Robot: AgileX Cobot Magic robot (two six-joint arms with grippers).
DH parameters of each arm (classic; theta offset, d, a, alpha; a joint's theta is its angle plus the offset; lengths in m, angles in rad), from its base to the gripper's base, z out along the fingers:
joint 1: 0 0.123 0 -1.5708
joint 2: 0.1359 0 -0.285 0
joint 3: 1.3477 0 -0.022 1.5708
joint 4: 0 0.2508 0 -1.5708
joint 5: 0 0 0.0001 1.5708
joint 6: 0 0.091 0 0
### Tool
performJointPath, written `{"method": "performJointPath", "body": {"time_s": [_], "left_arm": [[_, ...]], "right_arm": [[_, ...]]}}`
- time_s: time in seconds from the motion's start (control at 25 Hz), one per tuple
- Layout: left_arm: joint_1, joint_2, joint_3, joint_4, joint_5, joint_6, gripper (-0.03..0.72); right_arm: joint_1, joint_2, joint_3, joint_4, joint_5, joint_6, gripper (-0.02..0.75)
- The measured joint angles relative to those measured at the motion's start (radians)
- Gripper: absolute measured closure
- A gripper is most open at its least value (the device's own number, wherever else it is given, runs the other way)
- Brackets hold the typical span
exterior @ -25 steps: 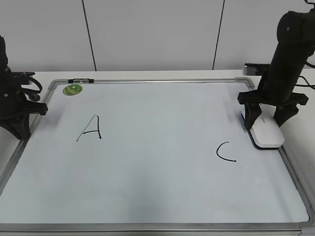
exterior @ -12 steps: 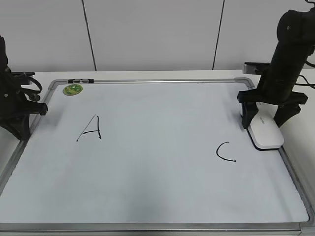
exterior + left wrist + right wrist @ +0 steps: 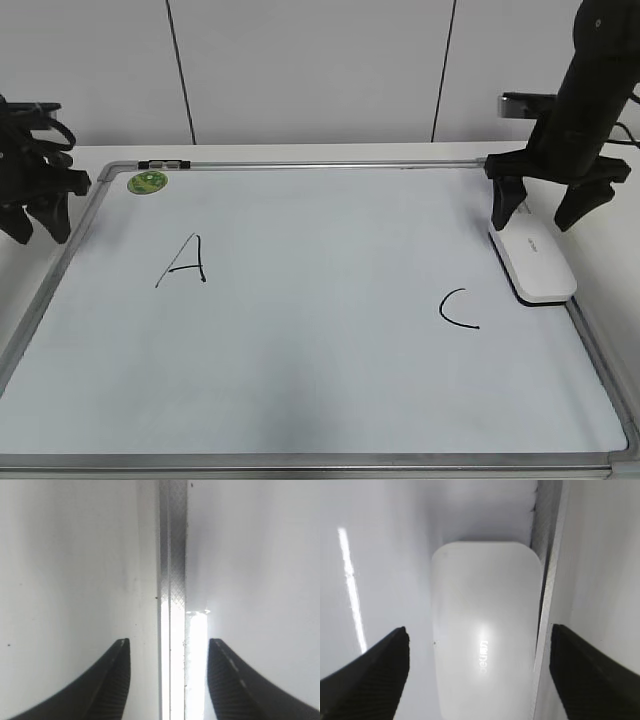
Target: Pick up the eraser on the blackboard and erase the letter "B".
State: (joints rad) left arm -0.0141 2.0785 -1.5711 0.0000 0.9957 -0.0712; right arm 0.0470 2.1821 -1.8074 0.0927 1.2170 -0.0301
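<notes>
One eraser [image 3: 532, 264], flat at 3 o'clock edge of blackboard [image 3: 320, 380], long axis 12-to-6; directly beneath right gripper [image 3: 546, 207], jaws wide apart, empty, straddling; nearer than left gripper [image 3: 38, 215].

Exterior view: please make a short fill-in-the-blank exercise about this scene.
1. The eraser lies at the blackboard's ____ edge.
2. The right gripper hangs above the eraser with its fingers ____.
3. The board shows the letters A and ____.

Missing words: right; open; C
</notes>
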Motion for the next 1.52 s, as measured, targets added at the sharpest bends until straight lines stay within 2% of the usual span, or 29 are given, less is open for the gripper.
{"method": "performJointPath", "body": {"time_s": [0.2,0.36,0.64,0.76,0.88,1.04,1.2,1.24,1.52], "left_arm": [[0.000,-0.048,-0.004,0.007,0.034,0.000,0.246],[0.000,-0.072,-0.006,0.007,0.060,0.000,0.190],[0.000,-0.136,-0.006,-0.032,0.100,0.000,0.177],[0.000,-0.182,-0.006,-0.032,0.108,0.000,0.176],[0.000,-0.247,0.019,-0.032,0.108,0.000,0.176],[0.000,-0.358,0.110,-0.030,0.087,0.000,0.176],[-0.024,-0.495,0.264,0.006,0.032,0.000,0.176],[-0.034,-0.529,0.310,0.013,0.014,0.000,0.176],[-0.099,-0.811,0.556,0.036,-0.073,0.000,0.176]], "right_arm": [[0.000,-0.051,-0.002,-0.004,0.000,0.010,0.092],[0.000,-0.087,-0.002,-0.004,0.002,0.010,0.127],[0.005,-0.209,0.049,-0.008,0.002,0.039,0.163],[0.019,-0.307,0.155,-0.017,0.000,0.046,0.163],[0.035,-0.406,0.297,-0.033,-0.077,0.068,0.164],[0.037,-0.538,0.491,-0.035,-0.208,0.091,0.165],[0.037,-0.639,0.626,-0.010,-0.297,0.101,0.165],[0.037,-0.656,0.651,0.002,-0.311,0.103,0.144],[0.037,-0.782,0.773,0.031,-0.359,0.105,0.163]]}}
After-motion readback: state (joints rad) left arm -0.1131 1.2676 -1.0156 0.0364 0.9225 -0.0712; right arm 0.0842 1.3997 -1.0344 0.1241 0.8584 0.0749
